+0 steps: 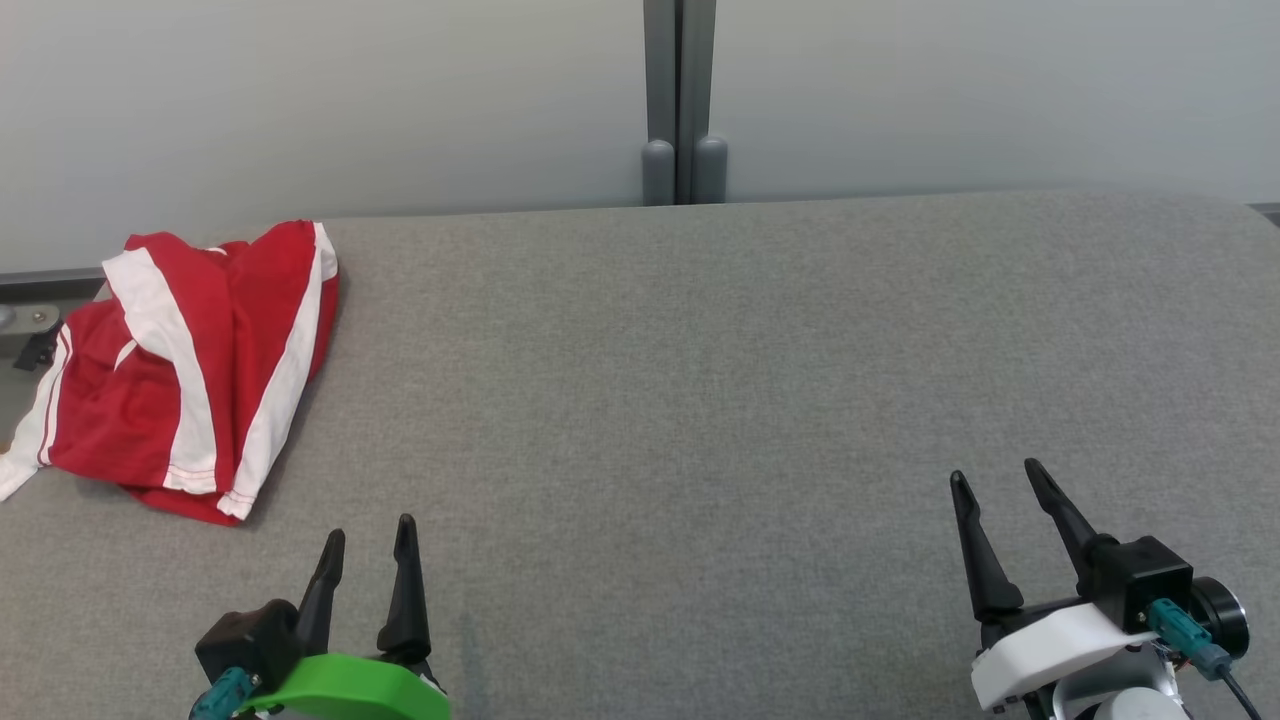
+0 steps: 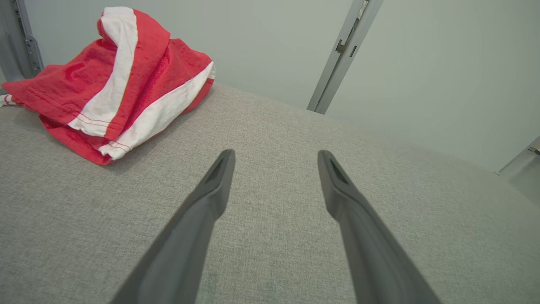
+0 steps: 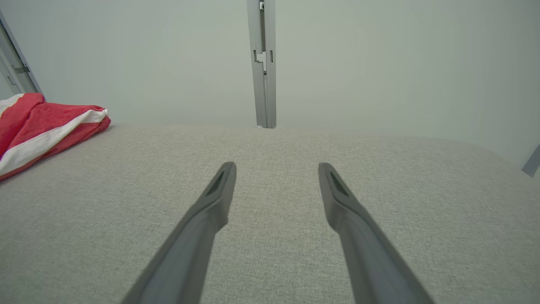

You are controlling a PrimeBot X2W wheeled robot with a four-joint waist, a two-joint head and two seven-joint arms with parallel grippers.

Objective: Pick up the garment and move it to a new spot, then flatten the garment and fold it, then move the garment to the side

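Red-and-white garment (image 1: pixel 190 370) lies bunched at the far left corner of the table (image 1: pixel 750 400); it looks light, soft and floppy, best pinched at a raised hemmed fold. Over the table's near edge the left gripper (image 1: pixel 370 528) and right gripper (image 1: pixel 994 469) hover, fingers spread, holding nothing.

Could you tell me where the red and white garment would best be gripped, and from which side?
Probably the raised, bunched fold along the top of the garment, where it stands off the table; the flat hems lie tight on it. Come from above on its near right side with the open left gripper, the nearer one.
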